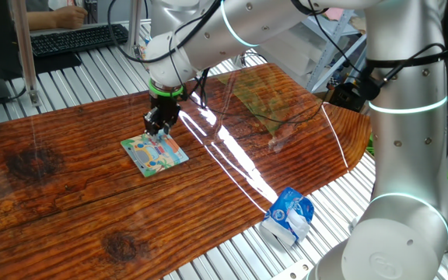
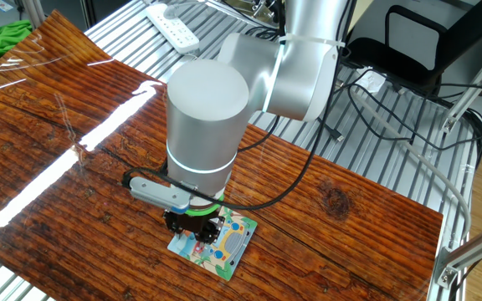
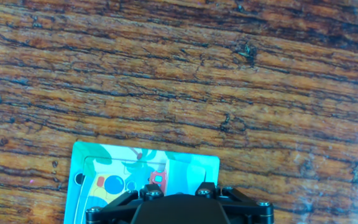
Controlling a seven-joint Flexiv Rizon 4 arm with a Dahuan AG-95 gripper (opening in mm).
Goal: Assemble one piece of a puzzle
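Although the piece itself cannot be made out in any view, the puzzle (image 1: 155,152) lies flat on the wooden surface (image 1: 68,194), left of centre in one fixed view, its teal border and cartoon picture plain to see. The pincer (image 1: 160,128) stands upright over the puzzle's upper edge there, its tips down at or just above the board; whether they touch it cannot be told. How far the fingers are apart, and whether anything sits between them, is hidden by the dark finger housing, so the grip state cannot be told.

From the other fixed view, the puzzle (image 2: 224,243) shows at lower centre, half covered by the pincer (image 2: 196,231) and the thick grey arm (image 2: 207,117) above it. Only the hand view shows the board (image 3: 123,174) from directly above, at the bottom of the frame, with black linkage (image 3: 179,205) cutting off its lower part.

Lower right in the first fixed view, a crumpled blue-and-white pack (image 1: 288,215) lies at the surface's edge.
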